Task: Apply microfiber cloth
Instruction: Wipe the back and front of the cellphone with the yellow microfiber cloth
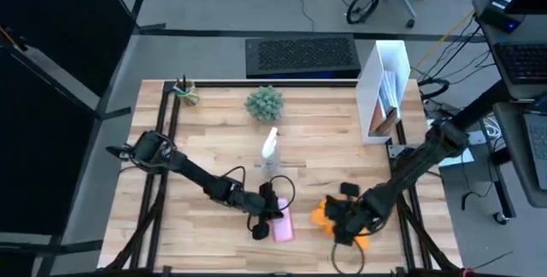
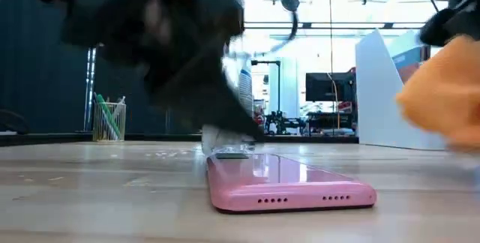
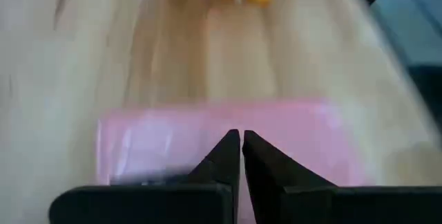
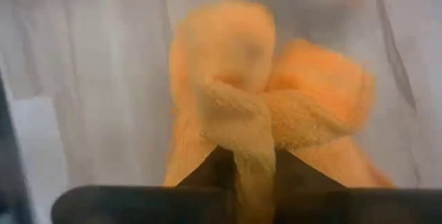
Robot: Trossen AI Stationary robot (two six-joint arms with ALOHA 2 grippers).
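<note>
**Cloth lifted, phone lying free: bring the wipe in flat**

The right gripper (image 4: 245, 158) has its fingers clamped on a bunched fold of the orange microfiber cloth (image 1: 323, 215), which hangs clear of the worktop (image 1: 214, 149) just beside the pink phone (image 2: 289, 179). The left gripper (image 3: 241, 148), fingers pressed together, hovers with its tips above the phone, towards the far end, not holding it.

To do this step well, the cloth should probably come down onto the near end of the phone, away from the left fingers, so the two arms do not collide. Lowering until the loose fabric drapes, not the finger tips, would keep hard contact off the glass. Light strokes along the phone's length should help stop it sliding. The spray bottle (image 1: 271, 150) stands just behind the phone's far end.
</note>
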